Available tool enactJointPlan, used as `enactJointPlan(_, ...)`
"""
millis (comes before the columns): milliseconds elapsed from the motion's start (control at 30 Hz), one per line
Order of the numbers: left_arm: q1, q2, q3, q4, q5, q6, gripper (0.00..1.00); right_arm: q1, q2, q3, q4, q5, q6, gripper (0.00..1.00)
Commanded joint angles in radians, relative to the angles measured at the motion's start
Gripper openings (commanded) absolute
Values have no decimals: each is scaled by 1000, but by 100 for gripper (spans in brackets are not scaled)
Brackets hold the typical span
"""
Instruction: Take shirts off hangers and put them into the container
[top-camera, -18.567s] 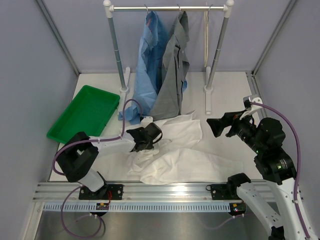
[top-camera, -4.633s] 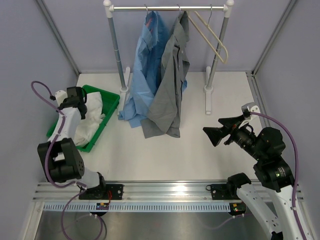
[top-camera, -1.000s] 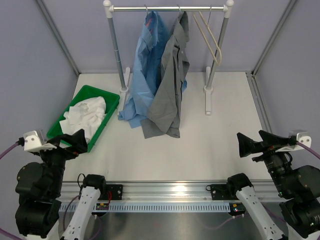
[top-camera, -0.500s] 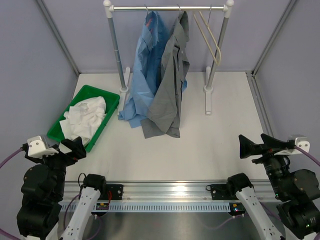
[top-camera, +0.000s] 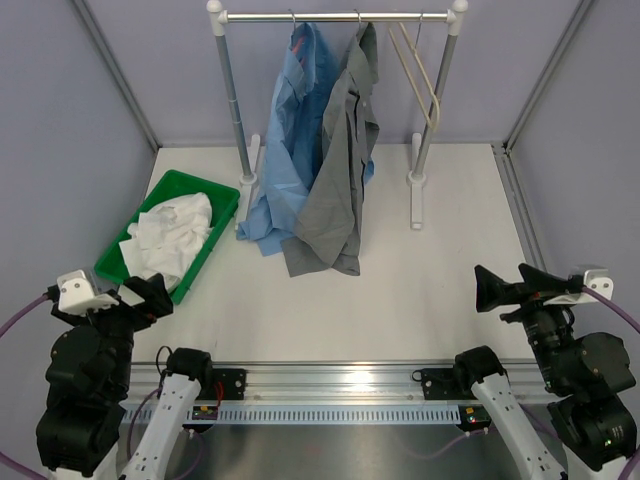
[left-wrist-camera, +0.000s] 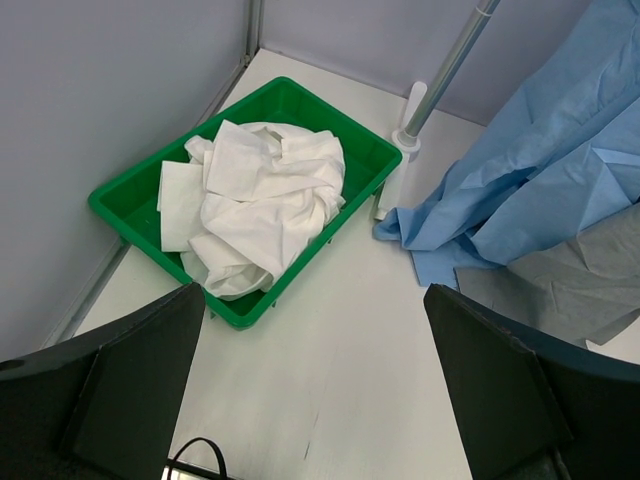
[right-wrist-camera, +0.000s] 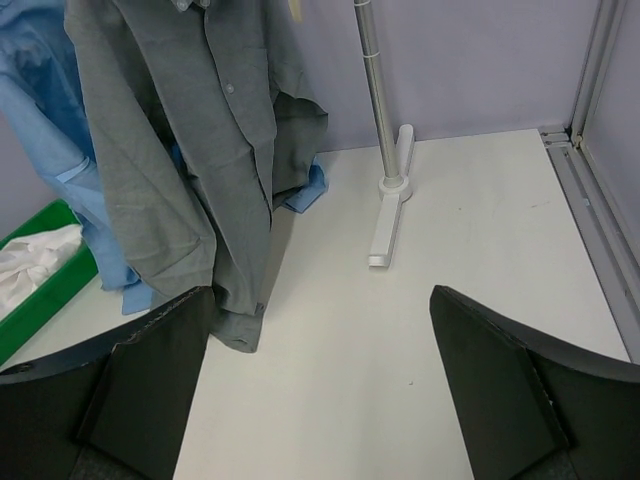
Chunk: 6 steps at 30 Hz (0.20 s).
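Overhead, the left jaws and right jaws both stand spread and empty at the near edge of the bench (top-camera: 420, 280), well apart from every shirt. One white shirt (top-camera: 168, 235) lies crumpled in the one green tray (top-camera: 187, 183). One blue shirt (top-camera: 295, 130) and one grey shirt (top-camera: 345, 160) hang on the rail (top-camera: 330, 16) beside one bare hanger (top-camera: 433, 115).

Left wrist: the filled tray lies ahead of the left jaws.

Right wrist: the grey shirt hangs ahead of the right jaws, to the left.

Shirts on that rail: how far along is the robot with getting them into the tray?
Done: the white shirt lies crumpled in the green tray, and one bare hanger hangs on the rail. In hand: nothing; both arms' jaws stand open and empty. Left: the light blue shirt and the grey shirt hang on the rail, so roughly one of three is finished.
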Motion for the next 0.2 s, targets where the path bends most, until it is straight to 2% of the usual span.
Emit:
enactJointPlan(0,-6,15,-15,39,-9,7,99,7,0,-10,45,25,-16,100)
enactJointPlan(167,-6,15,-26,42,-2,7,99,7,-5,-17,53,19,-16,99)
